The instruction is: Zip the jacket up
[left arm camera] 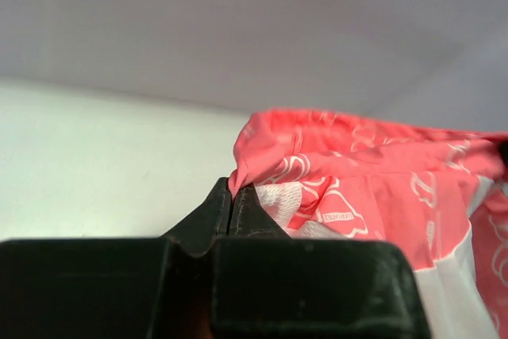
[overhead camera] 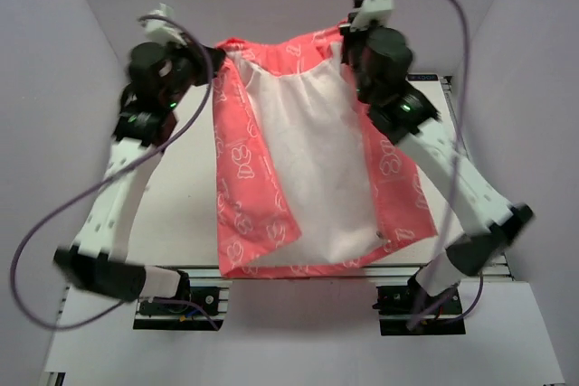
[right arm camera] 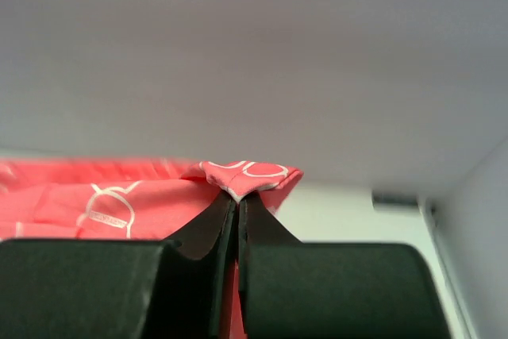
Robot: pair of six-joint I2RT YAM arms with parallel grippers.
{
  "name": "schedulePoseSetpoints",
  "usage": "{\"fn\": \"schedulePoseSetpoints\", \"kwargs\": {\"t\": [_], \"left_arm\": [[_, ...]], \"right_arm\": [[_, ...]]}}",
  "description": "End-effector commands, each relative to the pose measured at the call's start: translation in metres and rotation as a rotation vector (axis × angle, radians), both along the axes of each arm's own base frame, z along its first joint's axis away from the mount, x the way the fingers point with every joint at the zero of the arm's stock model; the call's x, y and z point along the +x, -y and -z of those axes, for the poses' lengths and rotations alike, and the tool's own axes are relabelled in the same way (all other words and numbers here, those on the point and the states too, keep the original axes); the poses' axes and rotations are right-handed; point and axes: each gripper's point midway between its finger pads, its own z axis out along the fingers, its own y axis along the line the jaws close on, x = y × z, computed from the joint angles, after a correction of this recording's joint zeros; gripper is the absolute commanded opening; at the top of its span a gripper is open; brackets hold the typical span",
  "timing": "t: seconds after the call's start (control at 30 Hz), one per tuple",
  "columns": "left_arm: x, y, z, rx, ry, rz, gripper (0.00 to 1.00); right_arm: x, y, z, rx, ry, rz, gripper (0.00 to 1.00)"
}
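Black fingers of the left gripper (left arm camera: 232, 196) fill the bottom of its wrist view, pressed together on a small gathered corner of the jacket (left arm camera: 357, 172). The right gripper (right arm camera: 237, 200) does the same on the opposite top corner, its jaws closed on a folded nub of coral fabric. Between them the jacket hangs spread and open. Its white lining faces the overhead camera, the pink front panels fall to either side, and the lower hem reaches the near edge of the table (overhead camera: 181, 214), just ahead of the arm bases.

Each hold is only a pinch on thin, slick cloth, so the likeliest failure is a corner sliding out if the arms pull further apart or lift sharply. The jacket would then drop in a heap and its front edges would be lost. With both grippers occupied, neither can work the zipper. Letting go on one side would probably make that panel fold over the lining and bury the zipper teeth. The slider itself cannot be made out in any view.

Purple cables (overhead camera: 54, 223) loop loosely off both arms, and the left one swings near the fabric, where it could snag. Plain walls close in the far side.
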Motion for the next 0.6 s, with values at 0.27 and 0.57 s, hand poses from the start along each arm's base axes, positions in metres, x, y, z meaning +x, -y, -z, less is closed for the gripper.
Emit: {"fn": "schedulePoseSetpoints", "kwargs": {"t": [0.27, 0.57], "left_arm": [[0.178, 0.021, 0.234, 0.251, -0.464, -0.032, 0.98], [0.104, 0.019, 0.238, 0.200, -0.548, 0.021, 0.98]], "right_arm": [[0.161, -0.029, 0.306, 0.021, -0.708, -0.032, 0.30], [0.062, -0.016, 0.279, 0.081, -0.758, -0.206, 0.89]]}}
